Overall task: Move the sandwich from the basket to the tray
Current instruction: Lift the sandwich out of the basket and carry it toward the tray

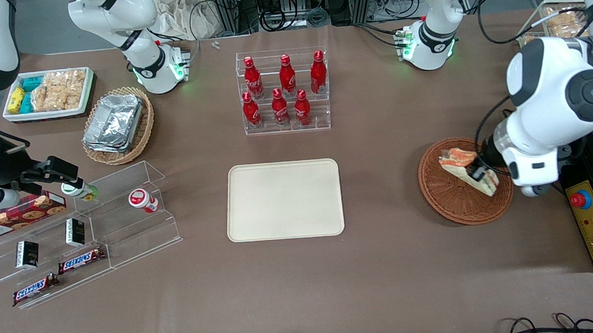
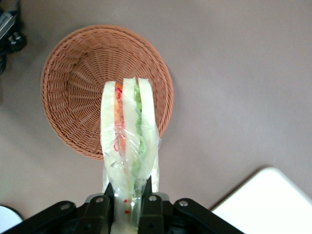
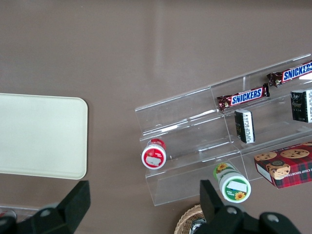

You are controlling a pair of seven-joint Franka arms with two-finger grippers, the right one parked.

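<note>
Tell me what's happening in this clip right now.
The left arm's pincer is shut on the wrapped sandwich, gripping it by one end. The sandwich is over the round wicker basket, seemingly lifted clear of its floor. The cream tray lies bare, toward the parked arm's end of the table from the basket, so the transfer is not yet done.

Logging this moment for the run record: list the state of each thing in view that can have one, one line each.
sandwich: wrapped, gripped at one end, lifted above the basket
basket: upright, nothing else in it
tray: flat on the table, bare
end effector: shut on the sandwich, above the basket
bottles: upright in the clear rack, capped
foil containers: stacked in the tan wicker basket
</note>
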